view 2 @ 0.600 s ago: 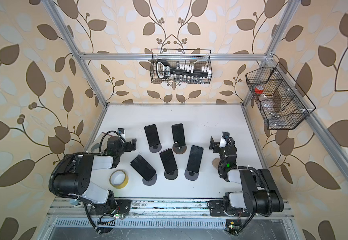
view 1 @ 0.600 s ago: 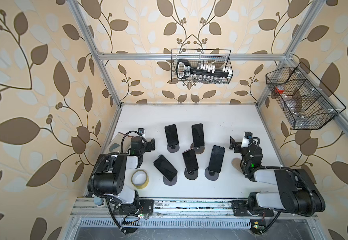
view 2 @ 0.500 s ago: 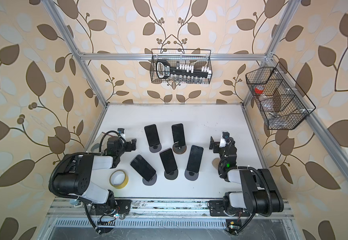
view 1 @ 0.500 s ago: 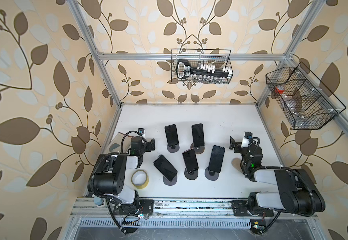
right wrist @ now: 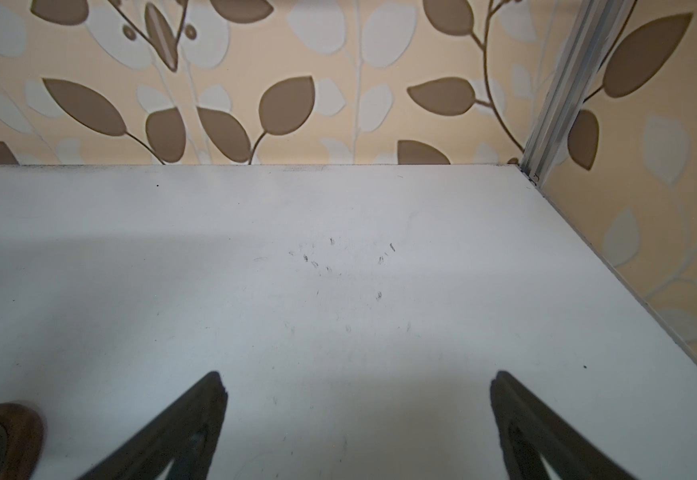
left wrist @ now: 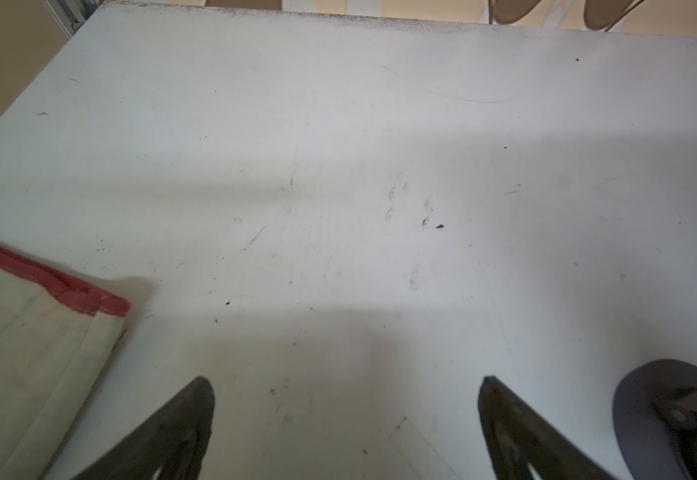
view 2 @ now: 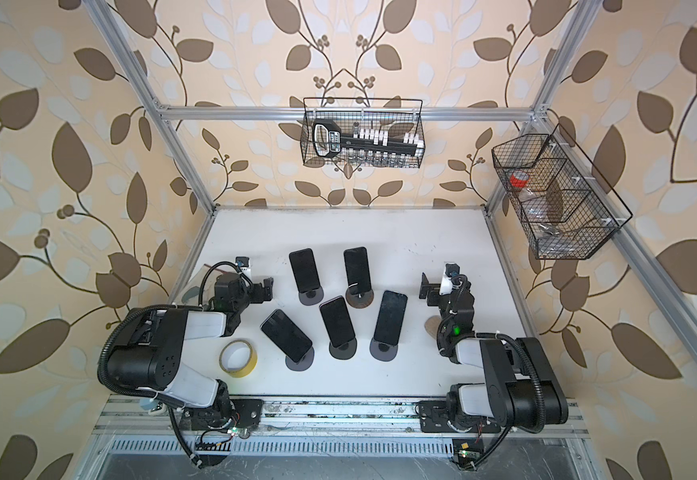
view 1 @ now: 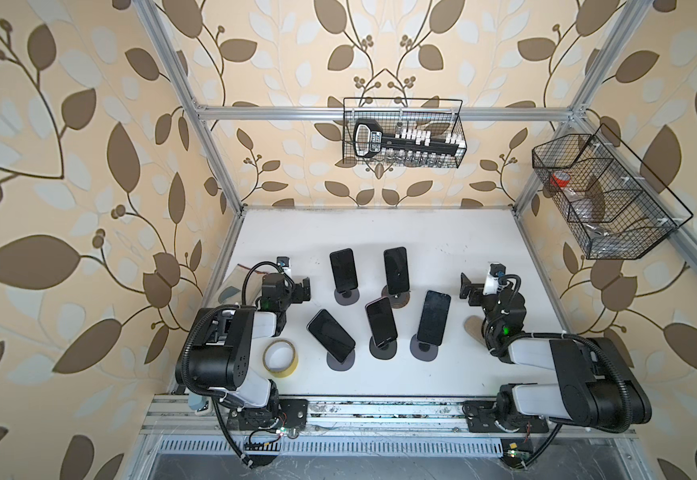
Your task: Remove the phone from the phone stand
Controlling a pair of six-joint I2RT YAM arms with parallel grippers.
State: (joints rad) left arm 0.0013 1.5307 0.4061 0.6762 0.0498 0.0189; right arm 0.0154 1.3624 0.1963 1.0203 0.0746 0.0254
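A: Nothing moves since a sec ago. Big white table (view 1: pixel 380 232), arms low at both sides.
B: Fingers?
A: Spread wide on left gripper (left wrist: pixel 346 380) n right gripper (right wrist: pixel 357 376), holding nothing.
B: N the phones (view 1: pixel 434 316)?
A: Five, each leaning on a stand (view 1: pixel 423 353), mid table btwn the arms.
B: Uh-oh?
A: Packed close. A reach could bump one n tip its neighbor, I think.
B: Other stuff?
A: By left arm, tape roll (view 1: pixel 280 358) n cloth (left wrist: pixel 26 353). Not in the way.
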